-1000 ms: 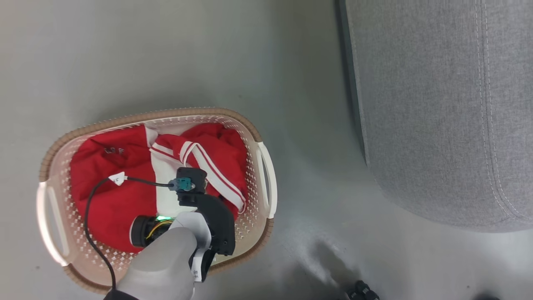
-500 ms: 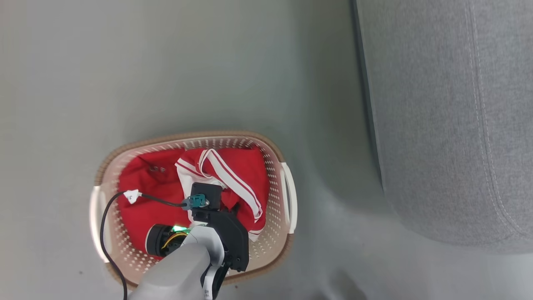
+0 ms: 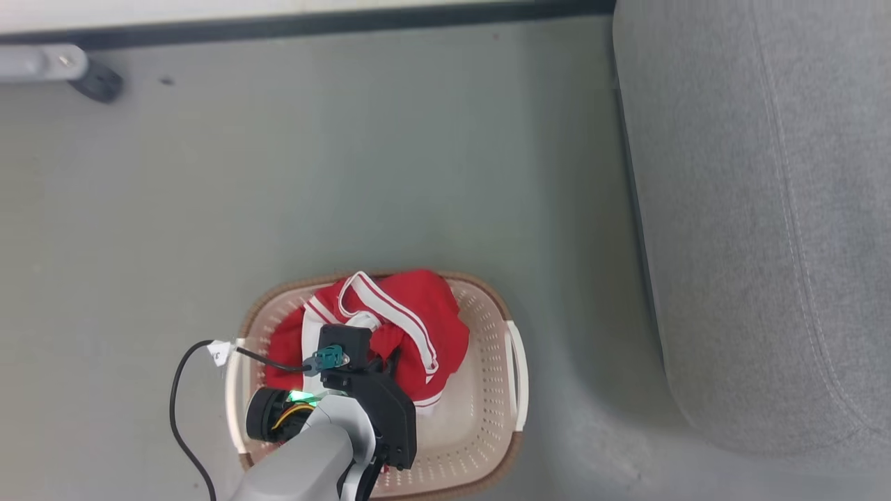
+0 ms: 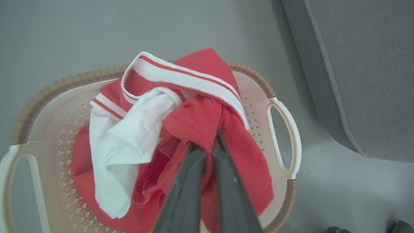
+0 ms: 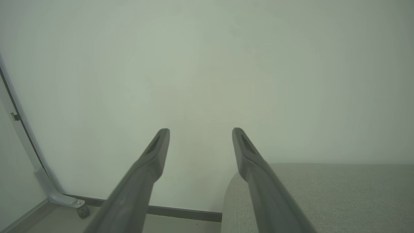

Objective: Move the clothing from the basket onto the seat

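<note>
Floor (image 3: 348,174) of plain grey-green runs under everything and is cut off on every side but the far one, where it ends at a wall. One seat (image 3: 759,229) lies to the right of the basket (image 3: 484,407), well apart from it with bare floor between; its right and far parts run out of the head view.

One basket stands on the floor. In the head view the left forearm hides its near-left rim. In the left wrist view both white handles show, the left one cropped by the edge.

One bunch of clothing (image 3: 418,313), red with white stripes and a white panel, is being lifted from the basket by the left gripper, its upper part raised in front of the far rim. I cannot tell how many garments make it up.

There are two grippers. The left gripper (image 4: 207,144) is over the middle of the basket, clamped on a red fold of the clothing, its tips buried in cloth. The right gripper (image 5: 200,132) is spread wide and empty, facing a pale wall; its place relative to the basket cannot be told.

One black cable (image 3: 177,390) loops just left of the basket. One dark caster (image 3: 97,82) stands far beyond the basket, its pale leg cropped.
</note>
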Motion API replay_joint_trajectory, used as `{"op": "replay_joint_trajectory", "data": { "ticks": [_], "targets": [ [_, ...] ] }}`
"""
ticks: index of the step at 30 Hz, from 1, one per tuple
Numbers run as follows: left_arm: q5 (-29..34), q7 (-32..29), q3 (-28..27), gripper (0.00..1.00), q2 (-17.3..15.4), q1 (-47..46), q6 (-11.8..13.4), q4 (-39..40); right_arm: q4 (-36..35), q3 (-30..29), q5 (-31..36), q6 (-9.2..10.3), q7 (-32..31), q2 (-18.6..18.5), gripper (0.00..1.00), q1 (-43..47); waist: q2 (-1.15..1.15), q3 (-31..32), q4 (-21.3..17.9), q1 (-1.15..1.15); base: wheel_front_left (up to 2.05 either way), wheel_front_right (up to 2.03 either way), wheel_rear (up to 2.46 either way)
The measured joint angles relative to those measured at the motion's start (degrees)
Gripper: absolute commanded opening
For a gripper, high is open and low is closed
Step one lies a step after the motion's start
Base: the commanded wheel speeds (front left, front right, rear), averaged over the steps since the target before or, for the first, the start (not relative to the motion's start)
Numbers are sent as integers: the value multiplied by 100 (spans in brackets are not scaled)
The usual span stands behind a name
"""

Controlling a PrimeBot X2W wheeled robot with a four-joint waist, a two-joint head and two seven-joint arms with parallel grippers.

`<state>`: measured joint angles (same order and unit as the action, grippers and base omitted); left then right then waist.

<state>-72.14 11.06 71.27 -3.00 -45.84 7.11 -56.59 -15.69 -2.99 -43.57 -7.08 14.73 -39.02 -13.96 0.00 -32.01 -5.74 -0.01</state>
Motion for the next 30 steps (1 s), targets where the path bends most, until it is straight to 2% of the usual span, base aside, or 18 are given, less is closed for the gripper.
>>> {"op": "replay_joint_trajectory", "data": {
  "ticks": [9,17,24,30],
  "targets": [
    [22,225,22,0,31,31,0,41,321,247,189,1,-1,331,100,191,0,668,232,1,0,0,0],
    [236,320,15,0,41,31,0,405,676,377,480,1,-1,614,100,619,0,1239,427,0,0,0,0],
    [649,320,-349,0,54,29,0,887,975,487,682,1,-1,824,100,951,0,1667,638,1,0,0,0],
    [1295,321,-709,0,54,33,0,1278,1121,650,831,1,-2,1037,100,1140,0,1980,818,1,0,0,0]
  ]
}}
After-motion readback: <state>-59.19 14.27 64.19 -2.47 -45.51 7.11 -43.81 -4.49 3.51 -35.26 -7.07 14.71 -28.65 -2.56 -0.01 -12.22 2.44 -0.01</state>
